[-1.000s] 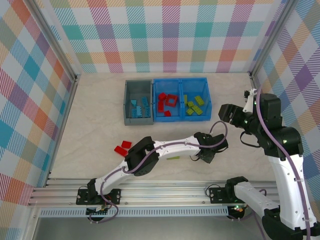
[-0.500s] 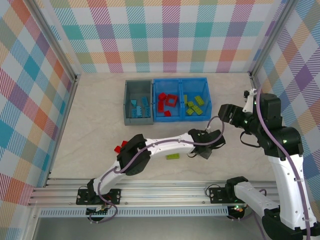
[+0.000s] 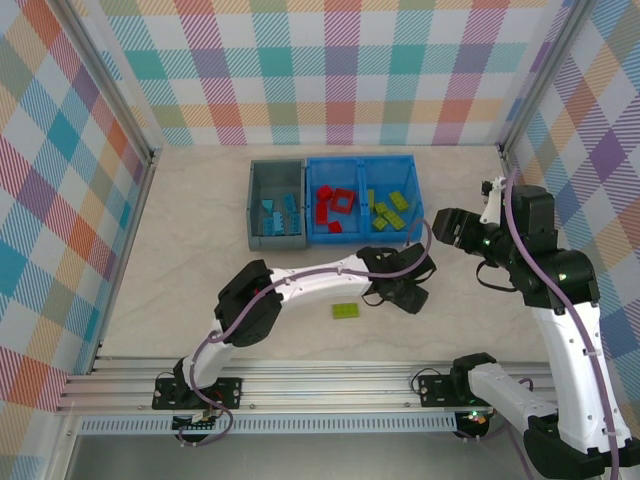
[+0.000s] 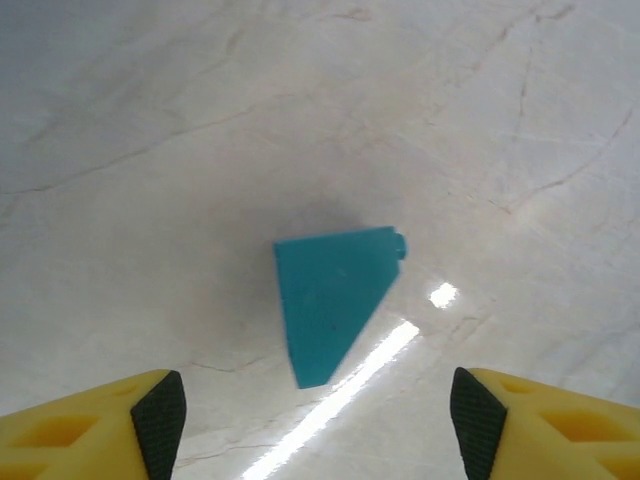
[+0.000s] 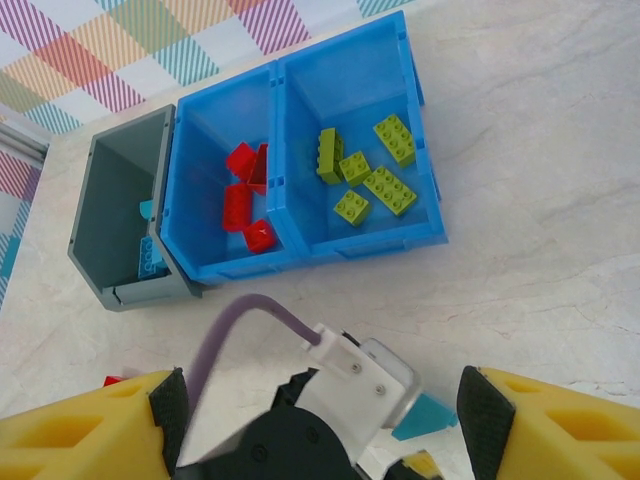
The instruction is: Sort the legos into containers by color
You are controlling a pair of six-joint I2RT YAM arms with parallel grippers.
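Left arm has swung back toward the bins since a second ago, and the left gripper [image 3: 400,292] now sits near the front of the blue bin [image 3: 340,158], jaws apart over a blue wedge [image 4: 335,300].
Wrist view: the wedge lies flat on the table [image 4: 150,120] between the two yellow fingers [image 4: 160,420], touching neither. A lime green brick [image 3: 346,311] lies loose on the table just left of the left gripper. The grey bin [image 3: 252,205] holds blue bricks [image 3: 280,213]. In the blue bin, the left compartment has red bricks [image 3: 335,205] and the right one has green bricks [image 3: 388,212]. The right gripper [image 3: 447,228] hangs to the right of the blue bin, fingers wide apart, nothing in them.
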